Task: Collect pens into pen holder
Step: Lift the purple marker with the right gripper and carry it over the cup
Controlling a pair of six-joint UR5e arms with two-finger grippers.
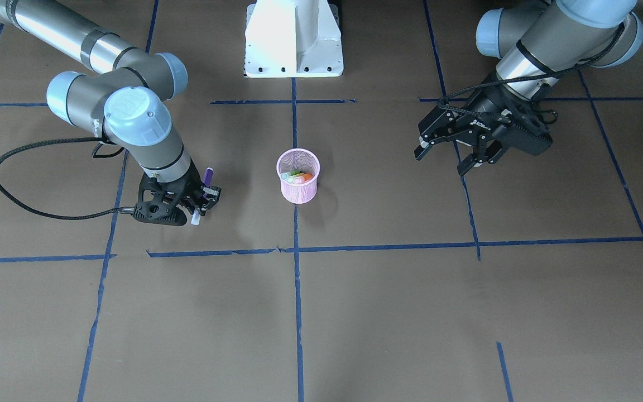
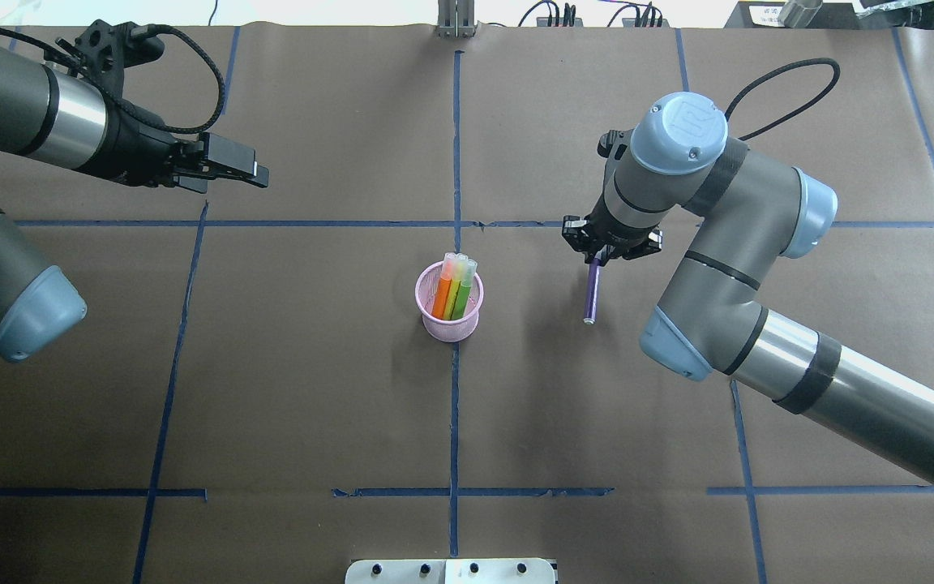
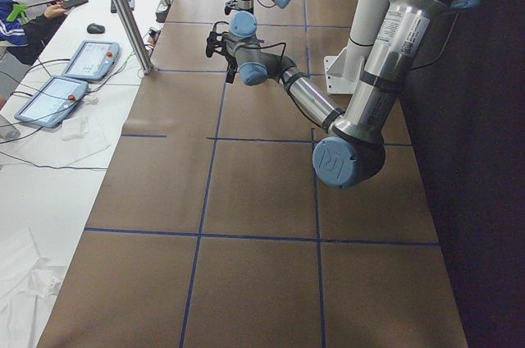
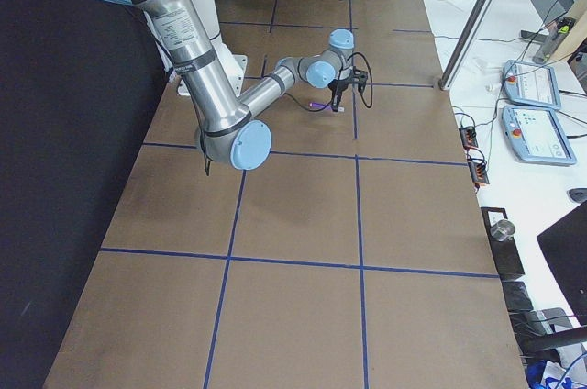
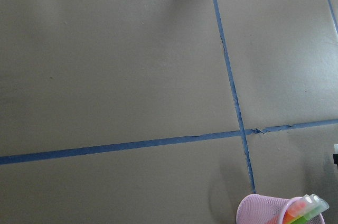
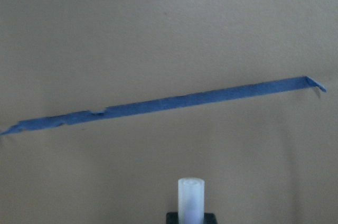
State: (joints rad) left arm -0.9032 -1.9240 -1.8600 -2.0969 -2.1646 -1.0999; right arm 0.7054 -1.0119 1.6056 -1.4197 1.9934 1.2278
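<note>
Seemingly the right tool (image 2: 597,256) clamps the purple pen (image 2: 592,296) mid-length.

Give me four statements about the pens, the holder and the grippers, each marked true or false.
1. The right gripper is shut on the purple pen. True.
2. The pen holder is empty. False: orange and green pens stand in it.
3. The left gripper has its fingers open and holds nothing. True.
4. The pen holder lies tipped on its side. False: it stands upright on the table.
</note>
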